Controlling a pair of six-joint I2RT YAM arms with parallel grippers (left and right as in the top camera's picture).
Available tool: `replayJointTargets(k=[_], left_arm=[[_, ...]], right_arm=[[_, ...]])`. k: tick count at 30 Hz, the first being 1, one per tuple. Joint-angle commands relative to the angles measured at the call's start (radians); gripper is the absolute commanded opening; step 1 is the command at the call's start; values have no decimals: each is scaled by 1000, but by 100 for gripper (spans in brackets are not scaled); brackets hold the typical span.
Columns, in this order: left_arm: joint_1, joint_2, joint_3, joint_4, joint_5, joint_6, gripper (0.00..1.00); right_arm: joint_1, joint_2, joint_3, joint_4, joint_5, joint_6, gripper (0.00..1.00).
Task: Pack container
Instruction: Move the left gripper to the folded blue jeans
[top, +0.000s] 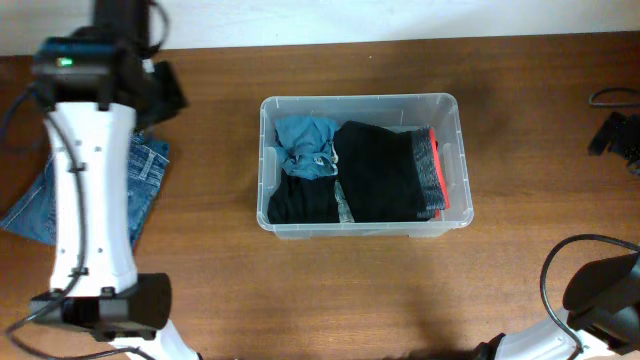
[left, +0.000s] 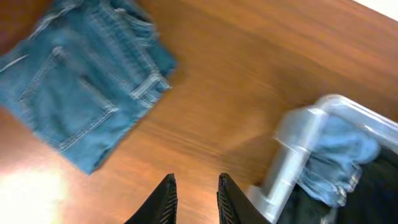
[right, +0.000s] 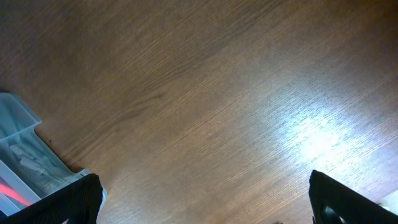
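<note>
Left fingers (left: 165, 200): mine, slightly parted with only a narrow gap. Bare wood shows between them and they grasp nothing.
Left fingers, position: hanging over the open surface (top: 300, 290), between the folded jeans (left: 87, 81) and the near corner of the container (left: 292, 158).
Right fingers (right: 68, 202): released and spread wide, with nothing between them. They hover over bare wood well to the right of the container.
Jeans: folded flat on the surface, left of the container and apart from it. In the overhead view my left arm hides part of them.
Container: clear bin at mid-surface, upright. It holds a light blue garment (top: 305, 145), a black one (top: 375, 180) and a grey piece with a red edge (top: 432, 170).
Step, my judgement: the jeans are not yet packed.
Risk 1: at this narrow gap my fingers would shove the denim rather than pinch it.
Risk 2: lifted by one layer, the fold could fall open and drag.
Risk 3: the bin already looks fairly full, so the jeans may hang over the rim.
Risk 4: the plastic looks light, and a knock on the corner could slide it.
</note>
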Motion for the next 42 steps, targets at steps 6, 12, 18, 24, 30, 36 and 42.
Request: replayJointTargets(k=[6, 12, 18, 24, 30, 36, 42], left_arm=[[362, -19, -79, -8, 273, 108, 24], [513, -19, -181, 8, 349, 158, 28], [629, -23, -325, 102, 480, 198, 33], [705, -43, -518, 236, 481, 197, 35], [772, -80, -755, 419, 518, 180, 38], [859, -83, -920, 551, 597, 178, 42], [890, -82, -1021, 618, 604, 179, 48]], right_arm=[[-1, -11, 17, 0, 9, 8, 98], [-1, -11, 17, 0, 8, 8, 98], [-1, -11, 17, 0, 9, 8, 98], [-1, -11, 17, 0, 8, 8, 98], [-1, -11, 17, 0, 9, 8, 98], [-1, -11, 17, 0, 9, 8, 98], [-1, -11, 17, 0, 9, 8, 98]])
